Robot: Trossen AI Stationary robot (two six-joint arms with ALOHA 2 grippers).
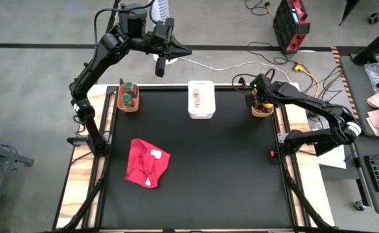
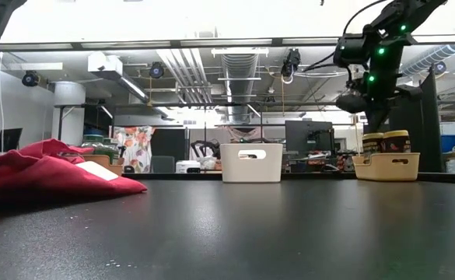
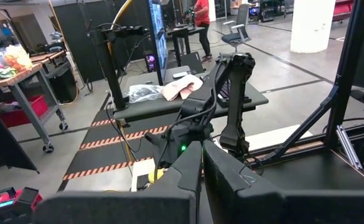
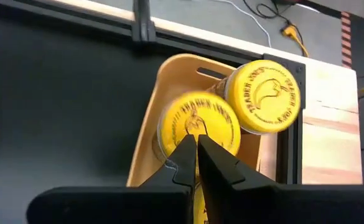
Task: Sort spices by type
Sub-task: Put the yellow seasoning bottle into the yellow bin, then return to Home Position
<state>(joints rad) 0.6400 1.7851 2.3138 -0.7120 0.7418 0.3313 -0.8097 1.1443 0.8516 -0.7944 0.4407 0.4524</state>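
I find my right gripper point(image 4: 197, 146) directly above the shallow yellow rectangular bin point(image 1: 262, 110) at the table's far right edge. Its two dark fingers are pressed together with nothing between them, the tips poised just over one of three yellow-lidded round spice jars point(image 4: 197, 124) standing in that bin. A second yellow-lidded jar point(image 4: 262, 96) sits just beside the first, touching or nearly so. From table height two jars point(image 2: 388, 142) show above the bin's wall.

My left gripper point(image 3: 201, 152) is raised well clear of the table beyond its far left corner, fingers closed and empty.

The orange rectangular bin point(image 1: 128, 102) at the far left edge contains green-lidded spice jars point(image 1: 129, 97); I cannot count them reliably. The white rectangular bin point(image 1: 201, 99) at the far centre contains pale-lidded jars point(image 1: 196, 96), number likewise uncertain.

A crumpled red cloth point(image 1: 146, 162) lies on the black tabletop point(image 1: 228, 168) at the near left, well apart from all three bins, with a small white tag point(image 1: 155, 154) on its upper fold.
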